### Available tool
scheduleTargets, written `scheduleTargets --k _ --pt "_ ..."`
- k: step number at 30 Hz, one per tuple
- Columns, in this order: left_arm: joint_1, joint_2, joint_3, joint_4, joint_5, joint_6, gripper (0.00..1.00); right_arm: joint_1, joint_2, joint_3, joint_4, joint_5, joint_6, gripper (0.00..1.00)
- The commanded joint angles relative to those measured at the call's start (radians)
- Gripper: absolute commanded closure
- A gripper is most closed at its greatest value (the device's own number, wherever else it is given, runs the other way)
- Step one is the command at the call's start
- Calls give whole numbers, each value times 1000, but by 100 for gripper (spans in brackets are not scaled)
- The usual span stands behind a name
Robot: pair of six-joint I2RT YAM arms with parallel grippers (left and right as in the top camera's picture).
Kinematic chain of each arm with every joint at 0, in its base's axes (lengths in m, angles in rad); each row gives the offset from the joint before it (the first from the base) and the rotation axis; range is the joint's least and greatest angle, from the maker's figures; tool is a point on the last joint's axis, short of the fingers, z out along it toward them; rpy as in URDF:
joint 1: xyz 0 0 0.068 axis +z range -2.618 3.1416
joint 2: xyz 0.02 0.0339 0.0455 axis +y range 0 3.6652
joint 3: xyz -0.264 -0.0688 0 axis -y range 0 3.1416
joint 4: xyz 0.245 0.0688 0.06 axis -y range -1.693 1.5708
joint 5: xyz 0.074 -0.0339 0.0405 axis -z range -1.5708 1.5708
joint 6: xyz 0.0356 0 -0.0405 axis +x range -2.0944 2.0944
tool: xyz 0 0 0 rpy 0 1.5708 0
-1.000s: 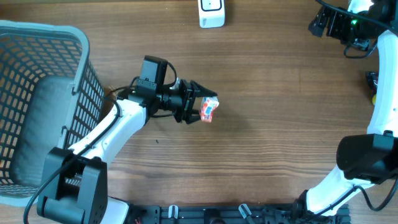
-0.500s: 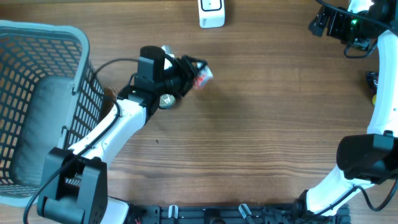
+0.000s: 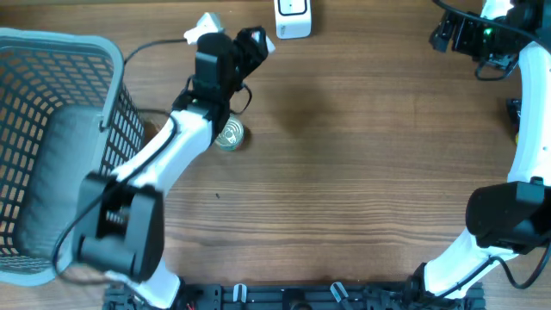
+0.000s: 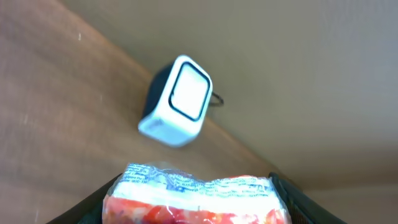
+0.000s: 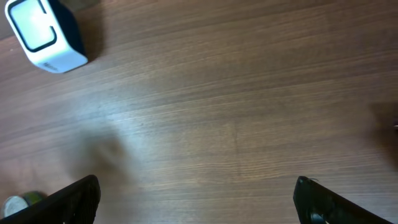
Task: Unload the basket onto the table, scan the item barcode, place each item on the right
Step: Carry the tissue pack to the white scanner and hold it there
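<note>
Left gripper here. I've got a small packet clamped between my jaws: crinkly clear wrapper, white print along the top, red below. It's up off the wooden table, at the far edge, just beside the white barcode scanner. From my wrist cam the scanner sits right above the packet, with its dark-framed window tilted towards me. Can't see any barcode on the side facing my camera.

My right gripper is way over in the far right corner, jaws spread wide with nothing in them. There's a small round tin on the table next to my left arm, and a grey mesh basket on the left side.
</note>
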Motion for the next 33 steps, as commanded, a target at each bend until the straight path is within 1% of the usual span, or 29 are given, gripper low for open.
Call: scheduleTargets --k 1,4,8,9,11,13,17,20,24,26,27,29,30,33 --pt "-15 151 129 31 -58 128 35 6 15 -10 23 38 -1 0" --pt "-37 255 246 31 -87 212 34 6 15 -10 31 37 -13 0" --pt "-74 369 394 31 -200 324 32 6 15 -10 29 35 -53 0" --pt "-85 410 447 32 -246 372 30 6 15 -10 30 35 -52 0" --pt "-88 454 506 32 -264 417 30 6 15 -10 31 35 -53 0" --pt "-85 500 553 50 -264 422 29 6 15 -10 37 34 -51 0" --pt "-72 578 611 145 -264 422 25 6 15 -11 44 34 -50 0" --pt "-70 610 647 144 -264 422 31 6 15 -11 51 34 -50 0" --pt "-66 612 647 126 -267 422 31 6 15 -11 73 26 -50 0" --pt "-66 612 647 97 -267 422 27 6 16 -11 82 2 -50 0" --pt "-66 611 647 68 -267 422 22 6 19 -11 85 -11 -50 0" --pt "-66 605 647 27 -264 422 5 6 29 -11 86 -11 -54 0" --pt "-67 597 647 -3 -263 421 1 6 38 -11 85 -11 -56 1" --pt "-70 547 647 -126 -263 418 0 6 74 -11 77 -11 -55 0"
